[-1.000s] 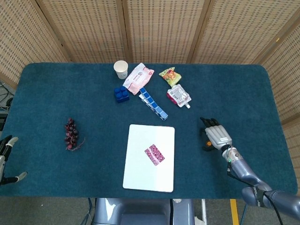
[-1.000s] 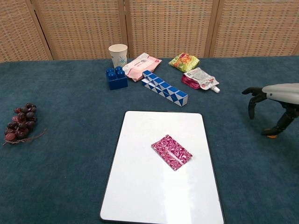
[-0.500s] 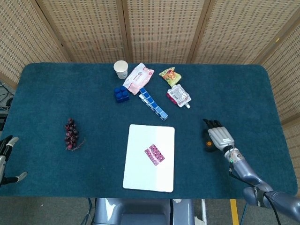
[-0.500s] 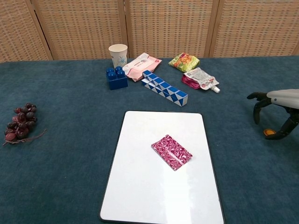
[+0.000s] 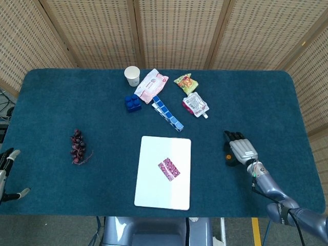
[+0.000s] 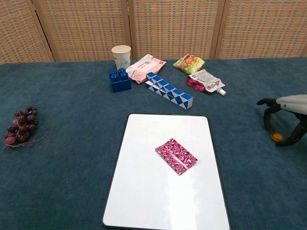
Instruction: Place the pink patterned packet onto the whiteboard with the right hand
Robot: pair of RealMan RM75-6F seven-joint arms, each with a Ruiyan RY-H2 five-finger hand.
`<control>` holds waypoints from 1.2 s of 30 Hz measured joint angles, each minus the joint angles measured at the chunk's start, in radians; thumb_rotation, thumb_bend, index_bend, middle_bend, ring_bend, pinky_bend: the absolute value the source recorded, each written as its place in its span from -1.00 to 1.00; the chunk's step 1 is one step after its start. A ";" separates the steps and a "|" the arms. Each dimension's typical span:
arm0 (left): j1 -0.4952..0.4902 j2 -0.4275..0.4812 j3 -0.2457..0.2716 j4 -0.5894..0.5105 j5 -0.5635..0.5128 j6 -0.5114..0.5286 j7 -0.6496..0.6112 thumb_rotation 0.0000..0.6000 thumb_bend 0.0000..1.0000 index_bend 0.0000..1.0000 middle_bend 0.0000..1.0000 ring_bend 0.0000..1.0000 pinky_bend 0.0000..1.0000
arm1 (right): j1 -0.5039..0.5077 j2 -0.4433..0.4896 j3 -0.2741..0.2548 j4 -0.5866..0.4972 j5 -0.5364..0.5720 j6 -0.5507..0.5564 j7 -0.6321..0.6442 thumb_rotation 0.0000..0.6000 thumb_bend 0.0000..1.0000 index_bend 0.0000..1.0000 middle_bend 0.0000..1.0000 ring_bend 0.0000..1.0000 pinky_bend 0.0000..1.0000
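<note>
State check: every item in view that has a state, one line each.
Pink patterned packet: lying flat on the whiteboard, not held.
White rectangular whiteboard: flat on the table.
White paper cup: upright.
Red-and-white spouted pouch: lying on its side.
Blue-and-white folding block strip: stretched out straight.
Right hand: open, fingers curved down, holding nothing.
Left hand: open at the table edge.
</note>
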 measured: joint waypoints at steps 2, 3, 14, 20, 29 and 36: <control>0.000 0.000 0.000 0.000 -0.001 0.000 0.001 1.00 -1.00 -1.00 -1.00 -1.00 -1.00 | 0.001 -0.002 0.003 0.008 0.002 -0.009 -0.005 1.00 -0.48 -0.14 -1.00 -1.00 -1.00; 0.000 0.000 0.000 0.000 -0.001 -0.001 0.001 1.00 -1.00 -1.00 -1.00 -1.00 -1.00 | 0.001 -0.002 0.004 0.009 0.002 -0.011 -0.006 1.00 -0.48 -0.14 -1.00 -1.00 -1.00; -0.001 -0.002 0.001 0.000 -0.002 -0.001 0.005 1.00 -1.00 -1.00 -1.00 -1.00 -1.00 | -0.001 -0.006 0.014 0.017 -0.002 -0.029 -0.012 1.00 -0.33 0.05 -1.00 -1.00 -1.00; -0.001 -0.002 0.000 0.000 -0.003 0.001 0.005 1.00 -1.00 -1.00 -1.00 -1.00 -1.00 | -0.001 -0.005 0.018 0.013 -0.005 -0.034 -0.012 1.00 -0.31 0.08 -1.00 -1.00 -1.00; -0.002 -0.001 0.000 0.001 -0.005 0.000 0.003 1.00 -1.00 -1.00 -1.00 -1.00 -1.00 | -0.003 0.003 0.027 -0.009 -0.011 -0.030 -0.010 1.00 -0.30 0.11 -1.00 -1.00 -1.00; -0.001 0.000 0.000 0.000 -0.003 0.001 0.002 1.00 -1.00 -1.00 -1.00 -1.00 -1.00 | -0.001 0.051 0.037 -0.109 -0.047 0.001 -0.009 1.00 -0.30 0.11 -1.00 -1.00 -1.00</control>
